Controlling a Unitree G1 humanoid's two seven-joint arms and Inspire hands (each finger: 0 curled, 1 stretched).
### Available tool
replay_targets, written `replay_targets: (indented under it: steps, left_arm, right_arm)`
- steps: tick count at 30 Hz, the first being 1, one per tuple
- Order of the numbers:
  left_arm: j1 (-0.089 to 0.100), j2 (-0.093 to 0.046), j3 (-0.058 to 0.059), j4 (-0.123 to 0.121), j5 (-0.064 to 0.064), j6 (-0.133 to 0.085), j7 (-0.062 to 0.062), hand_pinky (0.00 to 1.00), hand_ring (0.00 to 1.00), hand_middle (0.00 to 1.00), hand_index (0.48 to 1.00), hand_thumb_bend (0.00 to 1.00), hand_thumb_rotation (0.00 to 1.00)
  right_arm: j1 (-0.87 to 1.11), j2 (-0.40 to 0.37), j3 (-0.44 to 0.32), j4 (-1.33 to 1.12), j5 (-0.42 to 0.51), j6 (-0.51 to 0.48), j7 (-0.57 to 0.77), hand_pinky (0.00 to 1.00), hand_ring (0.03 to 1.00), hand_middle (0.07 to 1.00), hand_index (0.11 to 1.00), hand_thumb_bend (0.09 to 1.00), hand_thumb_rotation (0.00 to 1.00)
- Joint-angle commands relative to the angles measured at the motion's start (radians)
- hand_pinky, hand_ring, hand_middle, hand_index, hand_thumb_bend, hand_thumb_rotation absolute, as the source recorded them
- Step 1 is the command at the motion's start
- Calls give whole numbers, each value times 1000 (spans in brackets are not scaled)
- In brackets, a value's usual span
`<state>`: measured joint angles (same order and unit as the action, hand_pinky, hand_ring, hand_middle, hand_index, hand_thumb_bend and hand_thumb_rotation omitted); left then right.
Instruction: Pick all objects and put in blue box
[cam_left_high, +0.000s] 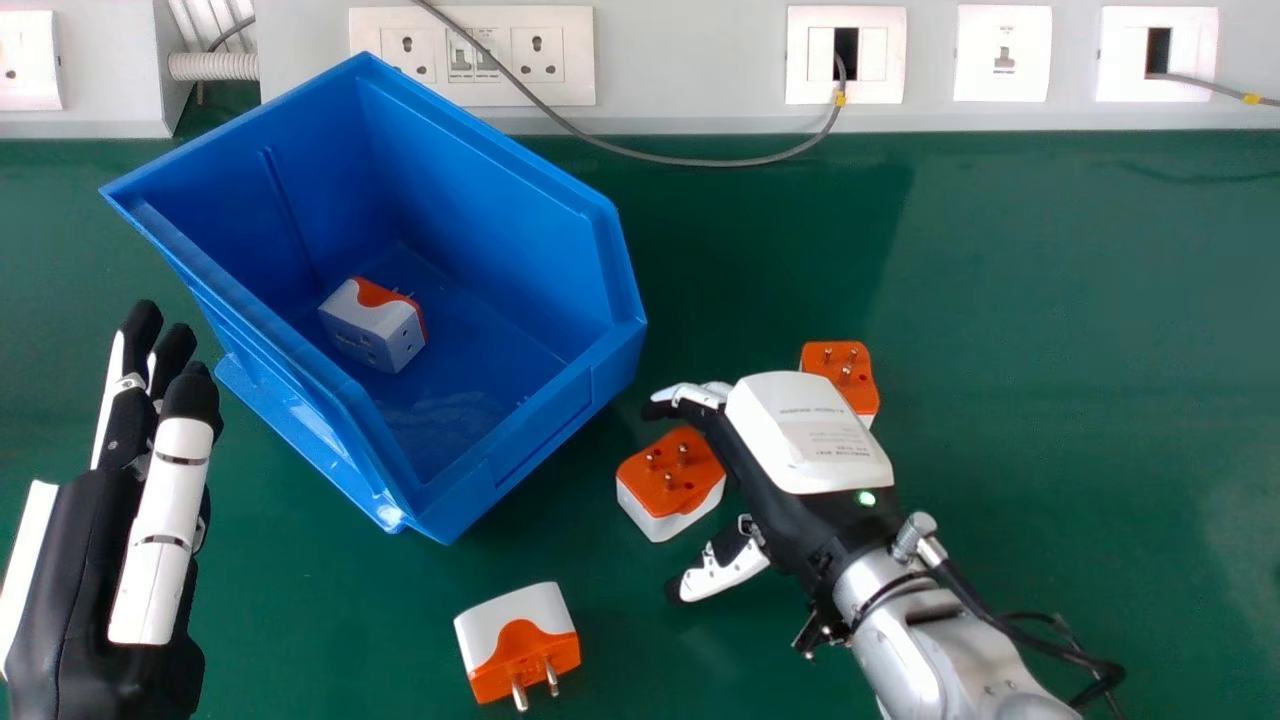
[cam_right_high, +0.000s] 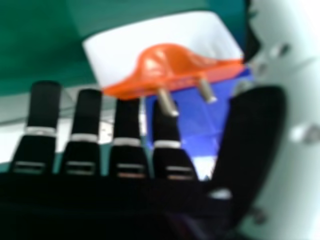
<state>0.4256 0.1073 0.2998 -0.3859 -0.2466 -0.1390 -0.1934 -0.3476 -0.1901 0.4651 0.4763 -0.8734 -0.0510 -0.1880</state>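
Fingers (cam_right_high: 84, 110) of the right hand (cam_left_high: 780, 480) are partly bent, thumb (cam_right_high: 257, 130) set apart from them, so a wide opening. Hand beside an orange-and-white plug adapter (cam_left_high: 672, 475); in the head view it sits between thumb and fingers. Nothing gripped that I can see. Contact: can't tell from either view.

Left hand (cam_left_high: 110, 560) at the head view's left, fingers straight, beside the blue box (cam_left_high: 450, 190).

Other adapters: white-and-orange unit (cam_left_high: 372, 325) inside the box, on its floor. Front adapter (cam_left_high: 520, 640) on the green table (cam_left_high: 1050, 400), nearest the robot, two pins facing the robot's side. Far adapter (cam_left_high: 842, 375) just beyond the back of the right hand, pins up.

Materials: adapters are blocky plastic, rounded corners, wavy orange/white seam, shiny round metal pins. Box is smooth moulded plastic, angled walls, thick rim, glossy in spots. Tabletop smooth, soft sheen. Hand has black parts, white covers; silver forearm (cam_left_high: 940, 640) is smooth and rounded.

Writing: small print on the white back cover (cam_left_high: 815, 430), too small to read. Green light (cam_left_high: 866, 498) on beside it.
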Motion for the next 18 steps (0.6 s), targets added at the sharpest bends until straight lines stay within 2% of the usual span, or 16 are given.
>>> replay_targets:
  steps: [1,8,13,18]
  left_arm:
    - [2,10,7,-34,-5,1,4,1000,1000,1000,1000,511,831]
    - [2,12,13,-34,-4,5,7,1000,1000,1000,1000,502,828]
    - [-2,10,9,-38,5,12,15,999,1000,1000,1000,500,826]
    - [-1,10,5,-49,8,19,18,998,1000,1000,1000,488,826]
  right_arm:
    - [-51,5,4,11,11,12,11,599,741,769,745,854,114]
    - [-99,5,21,49,13,50,36,602,743,771,745,851,109]
    - [-128,14,27,77,21,59,34,600,743,771,742,848,98]
    - [-161,28,37,111,21,68,32,600,743,772,738,847,89]
